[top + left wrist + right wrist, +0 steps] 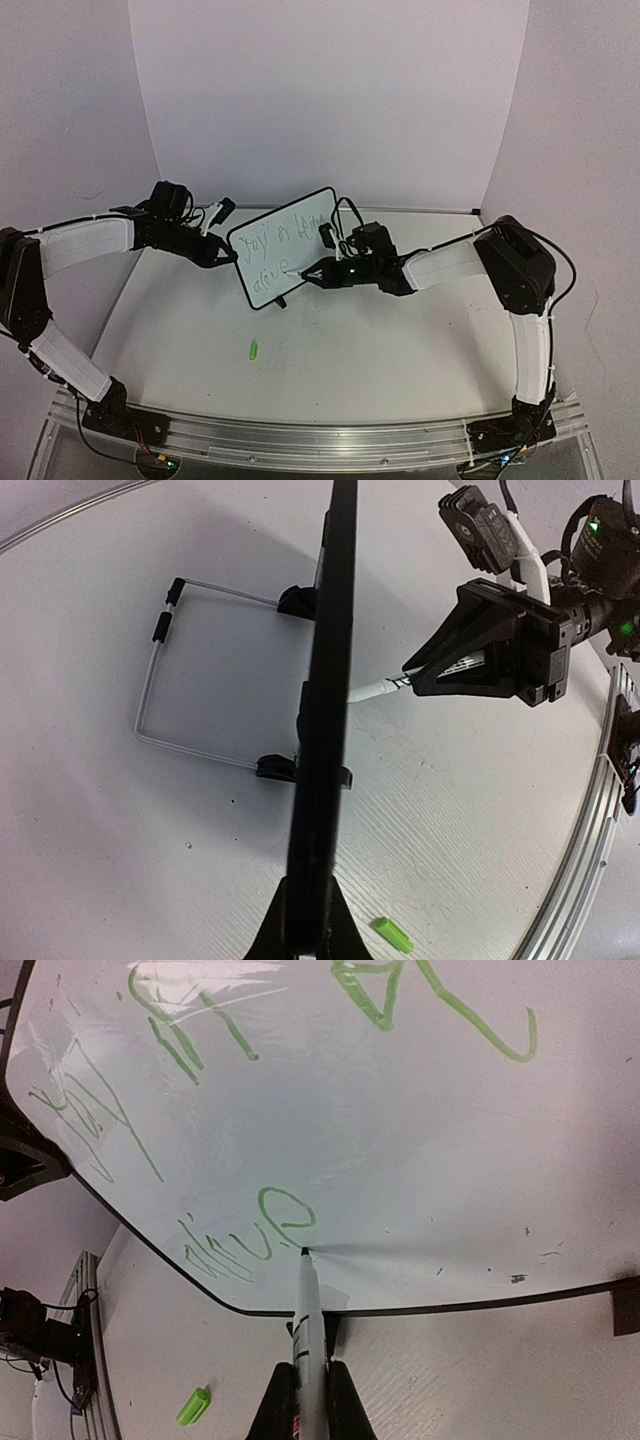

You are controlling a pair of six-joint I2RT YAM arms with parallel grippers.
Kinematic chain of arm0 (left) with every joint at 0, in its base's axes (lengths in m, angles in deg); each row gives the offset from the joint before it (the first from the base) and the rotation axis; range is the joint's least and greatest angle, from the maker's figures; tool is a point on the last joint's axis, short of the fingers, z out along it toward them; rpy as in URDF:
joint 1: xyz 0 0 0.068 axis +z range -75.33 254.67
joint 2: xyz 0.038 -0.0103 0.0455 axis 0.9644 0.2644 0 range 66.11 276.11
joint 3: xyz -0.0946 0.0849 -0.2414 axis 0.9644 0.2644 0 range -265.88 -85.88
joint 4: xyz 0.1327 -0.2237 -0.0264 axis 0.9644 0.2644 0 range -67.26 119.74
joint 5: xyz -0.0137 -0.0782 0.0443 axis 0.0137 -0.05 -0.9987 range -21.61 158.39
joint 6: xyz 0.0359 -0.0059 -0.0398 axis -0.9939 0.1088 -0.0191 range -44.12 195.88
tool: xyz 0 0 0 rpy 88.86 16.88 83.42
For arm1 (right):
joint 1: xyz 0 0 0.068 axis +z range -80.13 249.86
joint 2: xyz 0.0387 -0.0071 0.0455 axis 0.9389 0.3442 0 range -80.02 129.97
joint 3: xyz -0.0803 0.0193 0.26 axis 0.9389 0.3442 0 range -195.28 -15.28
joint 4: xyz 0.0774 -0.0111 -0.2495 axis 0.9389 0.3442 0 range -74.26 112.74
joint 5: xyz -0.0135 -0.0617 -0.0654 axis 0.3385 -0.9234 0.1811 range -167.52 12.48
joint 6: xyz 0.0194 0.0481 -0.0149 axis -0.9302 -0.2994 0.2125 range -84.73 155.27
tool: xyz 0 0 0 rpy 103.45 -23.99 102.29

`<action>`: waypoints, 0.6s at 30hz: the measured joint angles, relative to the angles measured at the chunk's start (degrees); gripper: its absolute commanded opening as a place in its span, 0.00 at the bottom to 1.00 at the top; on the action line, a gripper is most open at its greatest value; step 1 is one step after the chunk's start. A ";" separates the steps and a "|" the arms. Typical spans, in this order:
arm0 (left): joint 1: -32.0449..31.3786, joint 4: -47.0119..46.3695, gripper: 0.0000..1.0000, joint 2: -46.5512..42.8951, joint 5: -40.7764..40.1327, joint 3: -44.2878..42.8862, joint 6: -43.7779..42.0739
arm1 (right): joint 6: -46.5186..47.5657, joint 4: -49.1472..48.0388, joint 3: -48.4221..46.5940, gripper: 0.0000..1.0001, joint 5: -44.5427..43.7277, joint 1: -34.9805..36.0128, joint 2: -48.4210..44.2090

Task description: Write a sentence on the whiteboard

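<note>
The whiteboard (300,255) stands on the table (400,340) between the two arms, a little behind the middle, with its white face turned toward the right arm. The left gripper (228,256) is clamped on the board's left edge. In the left wrist view its fingers (300,925) pinch the thin black frame, which shows edge-on. A wire stand (150,680) props the board from behind.

The sentence (270,241) runs in green scrawl over two lines (the letters are too loose to read with any certainty). The lower line is short and sits near the board's bottom edge.

The right gripper (318,272) is clenched around a white marker (308,1330), which points forward between its fingers. The marker's tip touches the white face just past the end of the lower line, close above the bottom frame.

A small green cap (253,350) lies loose on the table in front of the board, well apart from both grippers.
</note>
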 measured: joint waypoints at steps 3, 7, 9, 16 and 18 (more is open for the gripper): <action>0.00 -0.02 0.00 0.32 -0.25 -0.38 -0.10 | 0.13 0.40 0.00 0.00 -0.96 -0.03 0.00; 0.00 -0.02 0.00 0.50 -0.20 -0.50 -0.06 | 0.33 0.60 0.00 0.00 -1.65 -0.02 0.00; 0.00 -0.02 0.00 0.50 -0.20 -0.50 -0.06 | 0.38 0.73 0.00 0.00 -2.01 -0.02 0.00; 0.00 -0.04 0.00 0.50 -0.20 -0.52 -0.02 | 0.47 1.17 0.00 0.00 -3.60 -0.02 0.00; 0.00 -0.04 0.00 0.50 -0.20 -0.52 -0.03 | 0.57 1.19 0.00 0.00 -3.92 -0.02 0.00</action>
